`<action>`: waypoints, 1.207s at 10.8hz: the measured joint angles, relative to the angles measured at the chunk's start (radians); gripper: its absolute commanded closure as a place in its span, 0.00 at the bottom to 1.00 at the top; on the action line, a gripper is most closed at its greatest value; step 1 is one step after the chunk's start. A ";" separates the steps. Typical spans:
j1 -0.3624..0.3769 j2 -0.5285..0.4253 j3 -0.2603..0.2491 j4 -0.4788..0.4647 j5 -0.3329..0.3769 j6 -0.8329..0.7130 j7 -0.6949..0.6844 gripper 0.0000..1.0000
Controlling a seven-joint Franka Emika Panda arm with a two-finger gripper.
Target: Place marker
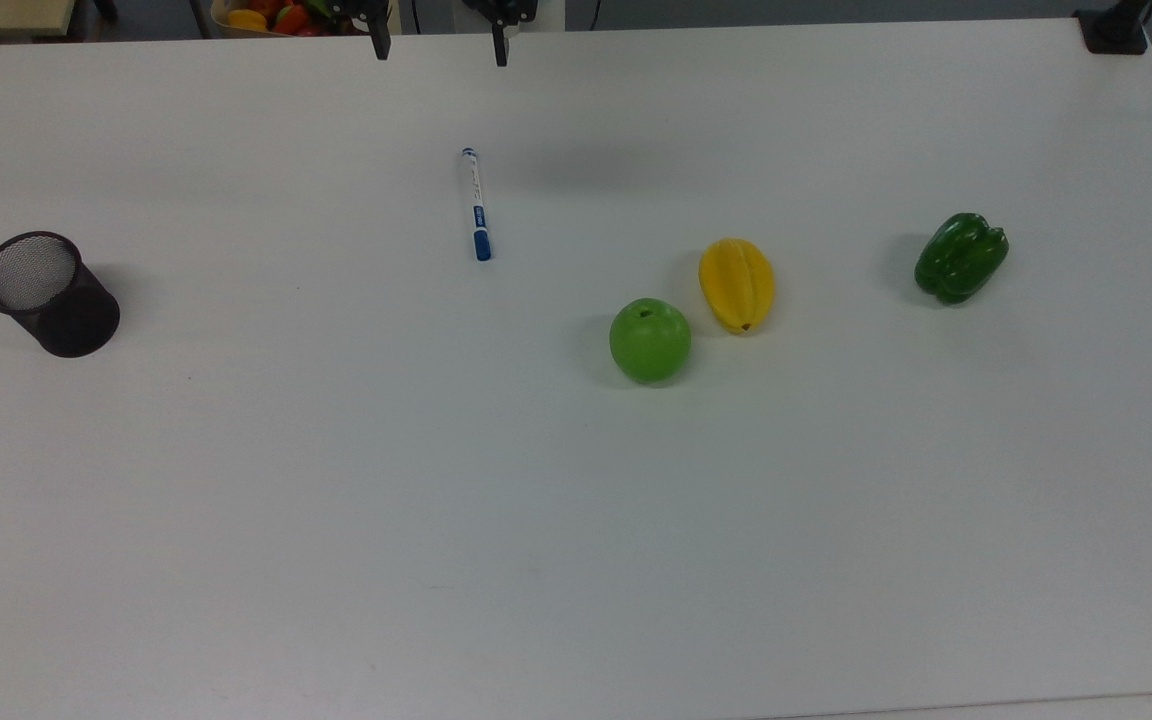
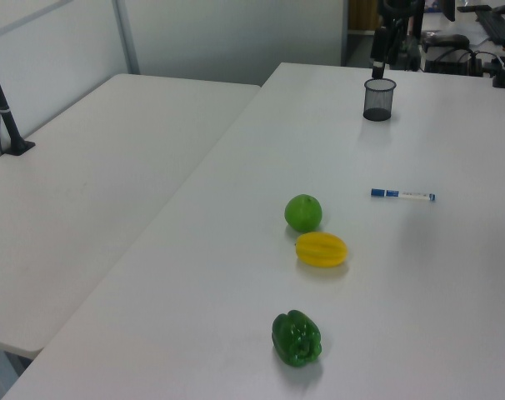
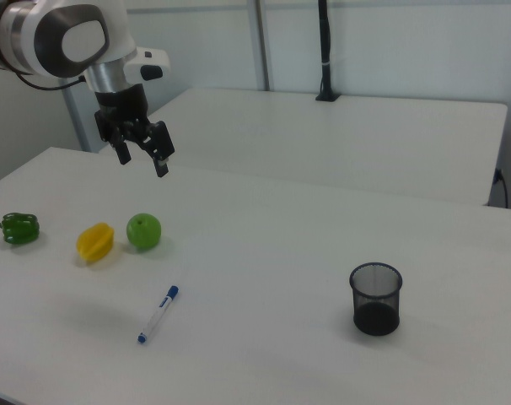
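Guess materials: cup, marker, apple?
Cup: looks like black wire mesh, matte; the table shows pale through its wall in the top view.
Marker: likely smooth plastic, white barrel with blue cap and band.
Apple: bright even green with a soft sheen, probably a plastic or foam replica; real fruit can't be ruled out.

The marker (image 1: pixel 476 205) lies flat on the table (image 1: pixel 336 500), below the spread claw (image 1: pixel 440 47).
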 measured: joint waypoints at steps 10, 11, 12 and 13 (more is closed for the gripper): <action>0.006 0.000 -0.010 0.000 0.000 0.000 -0.004 0.00; 0.006 0.000 -0.012 0.000 0.000 0.000 -0.004 0.00; 0.006 0.000 -0.018 0.000 0.000 0.000 -0.004 0.00; 0.006 0.000 -0.026 0.000 0.000 0.000 -0.004 0.00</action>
